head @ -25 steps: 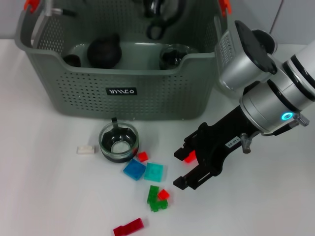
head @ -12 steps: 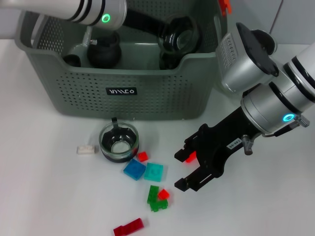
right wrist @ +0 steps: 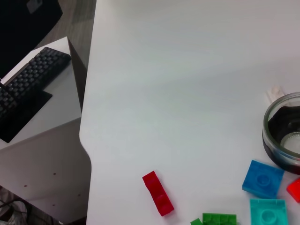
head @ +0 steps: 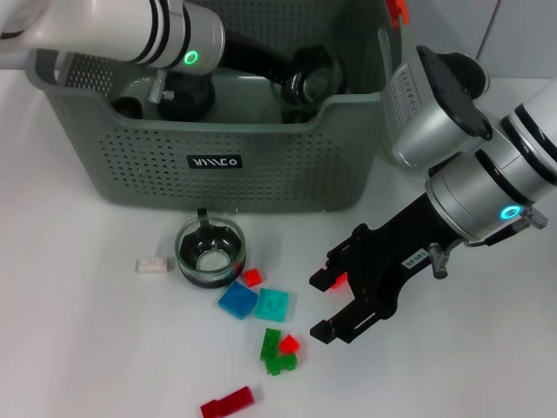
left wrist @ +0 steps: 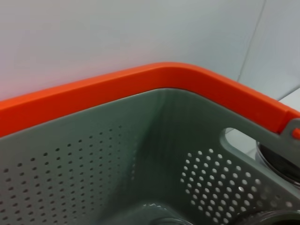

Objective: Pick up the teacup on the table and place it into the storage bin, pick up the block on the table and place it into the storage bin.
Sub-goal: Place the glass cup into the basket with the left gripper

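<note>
The grey perforated storage bin stands at the back, and its orange-edged rim fills the left wrist view. My left gripper reaches down inside it, shut on a dark glass teacup. A second glass teacup stands on the table in front of the bin. Around it lie several blocks: blue, teal, green, white. My right gripper hovers open to the right of the blocks, with a small red block by its upper finger.
A long red block lies near the front edge. Dark round items sit in the bin. A keyboard rests on a side stand beyond the table edge.
My left arm has come in from the left and lowered the dark teacup deeper into the bin. The right gripper has barely shifted.
</note>
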Robot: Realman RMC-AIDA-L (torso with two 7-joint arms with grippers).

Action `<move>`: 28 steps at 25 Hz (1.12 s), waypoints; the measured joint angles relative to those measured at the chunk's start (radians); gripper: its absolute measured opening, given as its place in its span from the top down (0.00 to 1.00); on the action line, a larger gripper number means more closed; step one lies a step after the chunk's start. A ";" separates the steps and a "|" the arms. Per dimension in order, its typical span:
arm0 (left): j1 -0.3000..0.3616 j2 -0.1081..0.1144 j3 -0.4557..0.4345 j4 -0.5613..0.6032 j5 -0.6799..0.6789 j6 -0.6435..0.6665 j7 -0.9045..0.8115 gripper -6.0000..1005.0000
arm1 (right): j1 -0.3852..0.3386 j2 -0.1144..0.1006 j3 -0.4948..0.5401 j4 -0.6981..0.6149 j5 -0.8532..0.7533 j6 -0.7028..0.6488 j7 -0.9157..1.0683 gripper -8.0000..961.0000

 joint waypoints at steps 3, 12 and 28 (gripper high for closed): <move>0.001 0.000 0.000 0.002 0.001 -0.014 0.004 0.91 | 0.000 0.000 0.000 0.002 0.000 0.000 0.000 0.20; 0.000 -0.030 0.003 0.016 0.112 -0.086 0.006 0.91 | 0.000 0.002 0.000 0.005 0.000 0.002 0.000 0.21; -0.008 -0.045 0.003 0.015 0.157 -0.101 0.008 0.90 | 0.000 0.002 0.001 0.005 0.000 0.010 0.001 0.20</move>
